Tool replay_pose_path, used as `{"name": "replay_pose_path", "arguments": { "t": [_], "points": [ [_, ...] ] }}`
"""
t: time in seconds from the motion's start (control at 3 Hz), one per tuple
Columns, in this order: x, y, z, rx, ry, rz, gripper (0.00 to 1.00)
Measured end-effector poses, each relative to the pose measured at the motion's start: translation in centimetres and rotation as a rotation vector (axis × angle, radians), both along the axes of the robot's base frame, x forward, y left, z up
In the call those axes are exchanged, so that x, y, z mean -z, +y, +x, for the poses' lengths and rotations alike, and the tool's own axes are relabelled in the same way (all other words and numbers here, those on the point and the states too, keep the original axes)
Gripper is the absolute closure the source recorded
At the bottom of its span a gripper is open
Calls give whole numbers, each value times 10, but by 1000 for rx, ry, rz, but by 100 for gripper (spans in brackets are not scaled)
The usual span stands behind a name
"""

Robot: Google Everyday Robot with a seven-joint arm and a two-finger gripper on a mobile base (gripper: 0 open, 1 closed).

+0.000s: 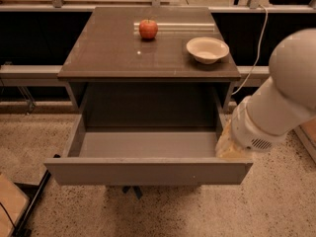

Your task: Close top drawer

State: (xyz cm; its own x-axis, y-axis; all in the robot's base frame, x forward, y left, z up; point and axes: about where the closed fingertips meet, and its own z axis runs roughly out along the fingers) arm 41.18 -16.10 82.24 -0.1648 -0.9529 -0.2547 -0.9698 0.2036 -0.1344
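the top drawer (148,147) looks smooth and matt, the cabinet top (123,51) glossy. the pale plastic gripper (228,146) sits at the drawer's right front corner.

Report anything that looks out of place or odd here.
Only the top drawer stands out: it is pulled far out of the cabinet, with nothing visible inside. The gripper sits beside its front corner at picture right. The apple and bowl rest normally on top.

No text, label or number can be read on the brown cabinet top (113,53), the grey top drawer (148,172) or the white arm (276,112). The pale gripper (228,144) is at the drawer's right side, near its front.
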Motion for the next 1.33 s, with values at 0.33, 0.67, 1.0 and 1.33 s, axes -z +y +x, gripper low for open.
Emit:
{"name": "replay_pose_path", "arguments": {
  "t": [0.33,0.67,1.0,1.33],
  "points": [
    [45,8,-5,18,44,22,100],
    [99,9,-8,52,108,66,100],
    [153,8,-2,102,156,137,100],
    [161,9,0,104,163,146,100]
  ]
}}
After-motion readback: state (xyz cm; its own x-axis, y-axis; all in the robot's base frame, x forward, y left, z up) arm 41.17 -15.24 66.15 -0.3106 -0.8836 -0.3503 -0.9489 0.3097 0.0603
